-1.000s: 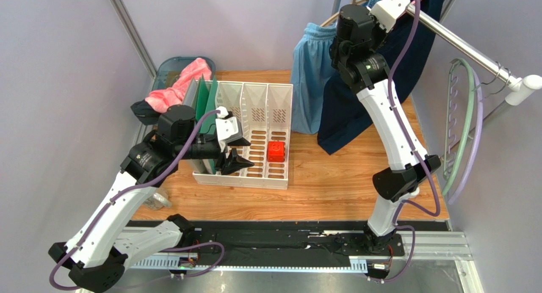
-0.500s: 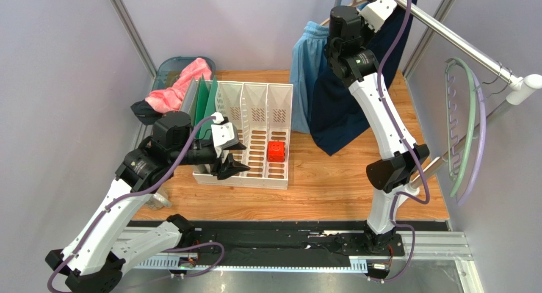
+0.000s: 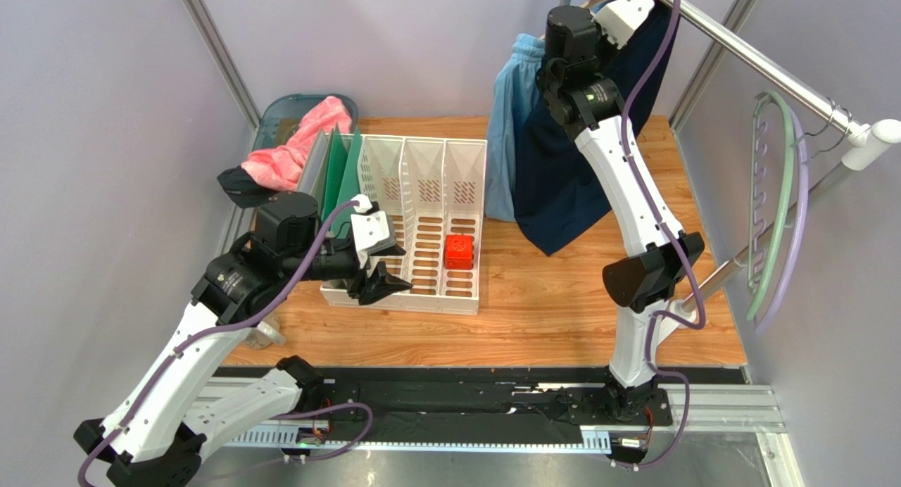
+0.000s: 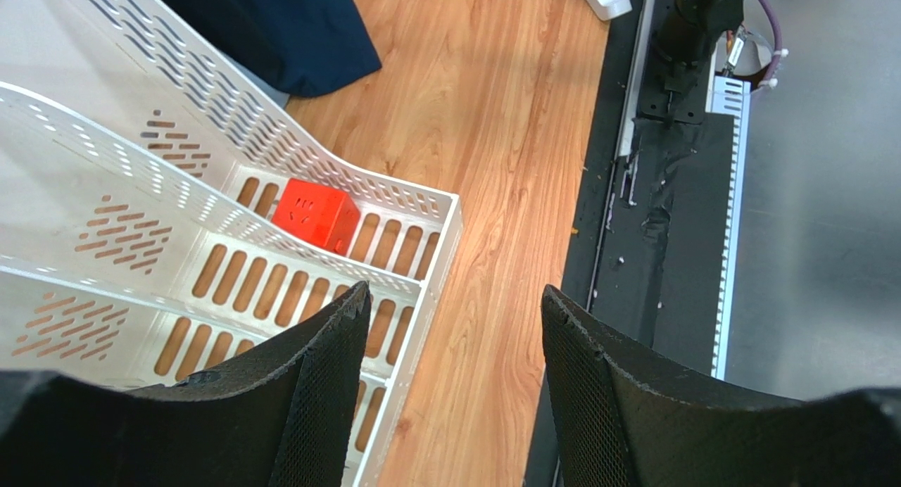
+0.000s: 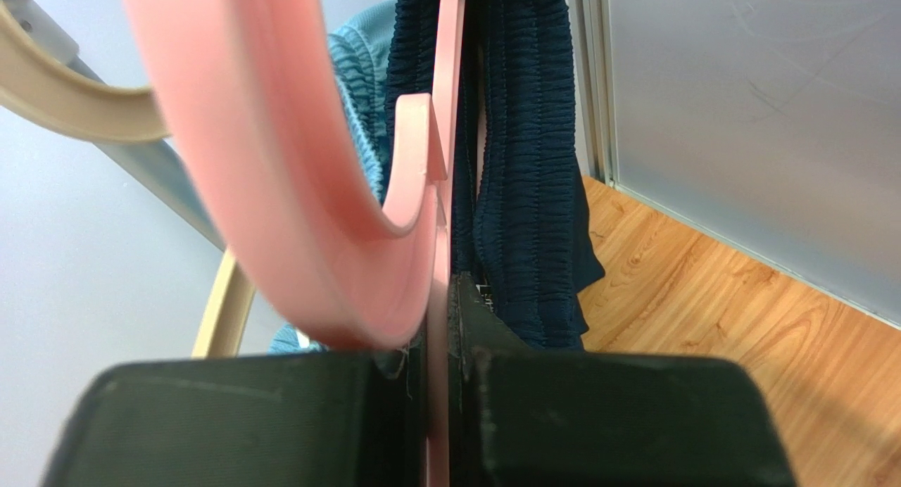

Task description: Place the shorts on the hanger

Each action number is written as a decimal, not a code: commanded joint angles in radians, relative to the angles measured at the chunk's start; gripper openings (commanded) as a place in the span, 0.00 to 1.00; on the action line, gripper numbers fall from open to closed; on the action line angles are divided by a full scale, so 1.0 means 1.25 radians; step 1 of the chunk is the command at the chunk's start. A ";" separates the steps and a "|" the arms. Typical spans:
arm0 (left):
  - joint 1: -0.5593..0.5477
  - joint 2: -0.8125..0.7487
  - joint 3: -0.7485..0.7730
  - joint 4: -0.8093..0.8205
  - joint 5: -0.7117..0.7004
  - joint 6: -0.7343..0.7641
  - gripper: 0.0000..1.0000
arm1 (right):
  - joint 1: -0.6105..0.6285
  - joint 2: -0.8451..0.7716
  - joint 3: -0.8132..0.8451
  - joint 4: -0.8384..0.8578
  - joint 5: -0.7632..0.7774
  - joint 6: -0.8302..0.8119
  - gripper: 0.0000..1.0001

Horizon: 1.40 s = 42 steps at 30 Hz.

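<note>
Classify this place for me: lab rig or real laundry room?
Likely a lab test cell staged for laundry: plain panel walls, a wooden table, and a clothes rail with spare hangers.

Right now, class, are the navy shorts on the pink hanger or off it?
On it: the shorts hang with ribbed waistband either side of the hanger, which the right pincer clamps.

grey panels [image 3: 95, 139] are enclosing a wooden table [image 3: 550, 308] with a metal rail [image 3: 730, 406], looking like a robotics lab.
</note>
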 commanded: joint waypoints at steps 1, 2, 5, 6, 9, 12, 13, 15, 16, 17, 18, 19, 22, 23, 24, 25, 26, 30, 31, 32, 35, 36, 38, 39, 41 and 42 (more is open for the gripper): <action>-0.003 -0.003 0.000 -0.004 0.006 0.007 0.66 | -0.005 -0.042 0.039 0.147 0.039 -0.010 0.00; -0.005 0.002 0.002 -0.004 0.008 0.007 0.66 | -0.005 -0.037 0.045 0.151 0.043 -0.014 0.00; -0.005 0.008 0.010 -0.004 0.008 0.007 0.66 | -0.016 -0.028 0.056 0.165 0.049 -0.025 0.00; -0.005 0.009 0.011 -0.004 0.008 0.008 0.66 | -0.024 -0.026 0.058 0.167 0.057 -0.025 0.00; -0.005 0.010 0.014 -0.005 0.007 0.008 0.66 | -0.039 -0.021 0.053 0.155 0.062 -0.008 0.00; -0.005 0.007 0.010 -0.007 0.003 0.008 0.66 | -0.054 -0.017 0.052 0.130 0.057 0.020 0.00; -0.005 0.005 0.010 -0.008 0.003 0.008 0.66 | -0.057 -0.016 0.050 0.123 0.056 0.028 0.00; -0.005 0.005 0.011 -0.011 0.002 0.009 0.66 | -0.067 -0.011 0.050 0.105 0.035 0.041 0.00; -0.005 0.005 0.011 -0.012 0.000 0.009 0.66 | -0.069 -0.010 0.049 0.099 0.028 0.056 0.00; -0.005 0.007 0.013 -0.012 0.000 0.011 0.66 | -0.071 -0.010 0.049 0.097 0.017 0.057 0.01; -0.005 0.007 0.013 -0.012 -0.001 0.011 0.66 | -0.071 -0.007 0.047 0.098 0.012 0.057 0.02; -0.005 0.008 0.013 -0.012 -0.004 0.011 0.66 | -0.072 -0.007 0.044 0.097 0.007 0.057 0.07; -0.005 0.011 0.014 -0.016 -0.015 0.003 0.66 | -0.069 -0.016 0.038 0.094 -0.014 0.061 0.24; -0.003 0.014 0.019 -0.015 -0.017 -0.013 0.67 | -0.068 -0.020 0.030 0.096 -0.017 0.062 0.25; -0.003 0.019 0.024 -0.018 -0.019 -0.019 0.67 | -0.066 -0.026 0.025 0.094 -0.017 0.061 0.26; -0.003 0.026 0.027 -0.021 -0.014 -0.024 0.67 | -0.063 -0.038 0.018 0.092 -0.020 0.062 0.30; -0.003 0.029 0.035 -0.023 -0.014 -0.038 0.67 | -0.058 -0.045 0.006 0.089 -0.021 0.062 0.34; -0.002 0.035 0.046 -0.013 -0.008 -0.067 0.67 | -0.050 -0.099 -0.050 0.086 -0.016 0.068 0.50; -0.002 0.036 0.048 -0.011 -0.005 -0.073 0.67 | -0.046 -0.110 -0.060 0.081 -0.017 0.072 0.54; -0.001 0.036 0.055 -0.008 -0.004 -0.078 0.67 | -0.044 -0.136 -0.071 0.075 -0.021 0.078 0.58; 0.005 0.040 0.071 -0.005 0.005 -0.103 0.68 | -0.034 -0.178 -0.118 0.058 -0.043 0.084 0.65; 0.006 0.042 0.074 -0.004 0.007 -0.117 0.68 | -0.028 -0.208 -0.146 0.059 -0.054 0.083 0.67; 0.015 0.042 0.081 0.003 0.014 -0.129 0.69 | -0.021 -0.238 -0.172 0.059 -0.082 0.076 0.73; 0.017 0.042 0.083 0.005 0.018 -0.135 0.69 | -0.017 -0.269 -0.186 0.057 -0.093 0.072 0.77; 0.031 0.045 0.087 0.011 0.024 -0.151 0.69 | -0.002 -0.299 -0.224 0.057 -0.119 0.060 0.81; 0.035 0.048 0.090 0.012 0.027 -0.160 0.70 | 0.003 -0.314 -0.237 0.057 -0.130 0.055 0.84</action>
